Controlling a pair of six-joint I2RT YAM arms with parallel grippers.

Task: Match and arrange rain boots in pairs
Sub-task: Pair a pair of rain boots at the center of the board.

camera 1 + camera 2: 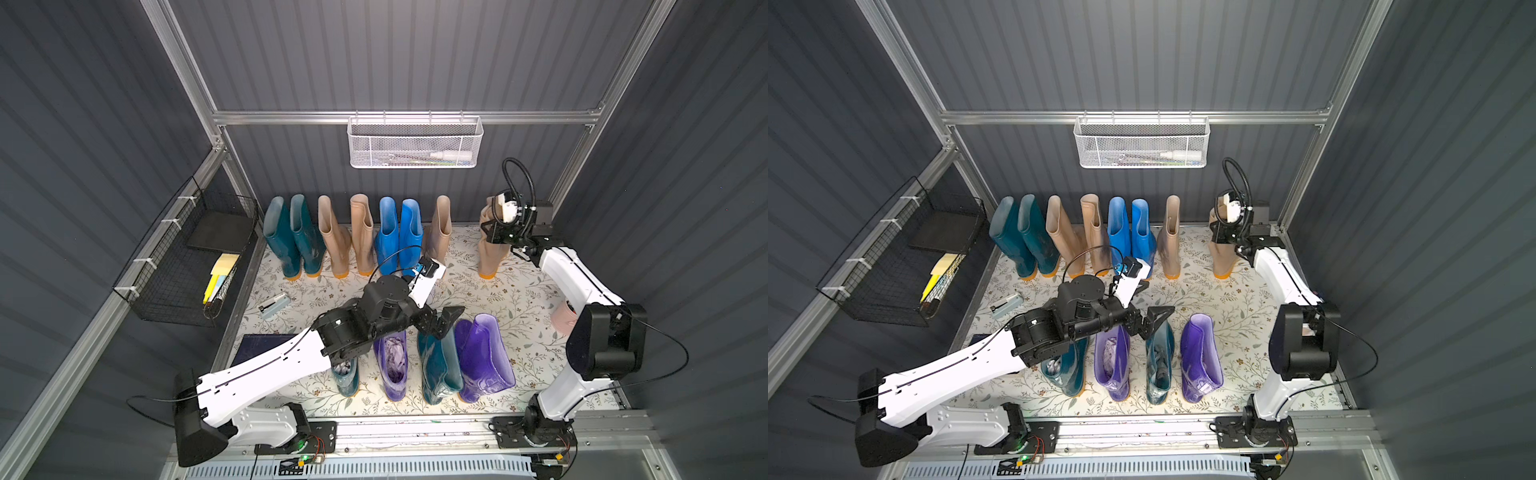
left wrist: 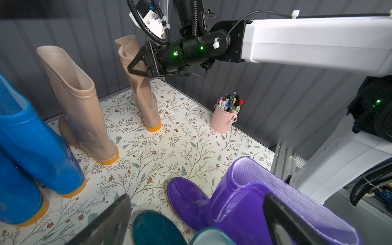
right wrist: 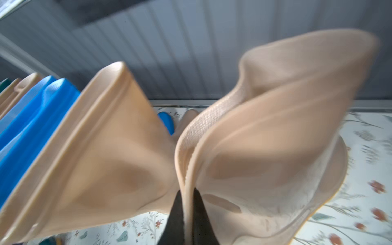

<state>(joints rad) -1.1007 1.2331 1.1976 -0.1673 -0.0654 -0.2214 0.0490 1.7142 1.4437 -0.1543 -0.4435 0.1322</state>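
Pink cup (image 2: 223, 122) holds markers (image 2: 231, 102); purple boot (image 1: 392, 365) stuffed.

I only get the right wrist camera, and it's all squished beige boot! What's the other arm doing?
Observer: The left end effector hangs open above a teal boot in the front row, holding nothing.
Child: Are the front boots matched up?
Observer: No. That row goes teal, purple, teal, purple, so the purple boots are split up.
Child: Is anything beside my arm that I can't see?
Observer: A pink cup of pens stands on the robot's right side, nearer the front than your beige boot.
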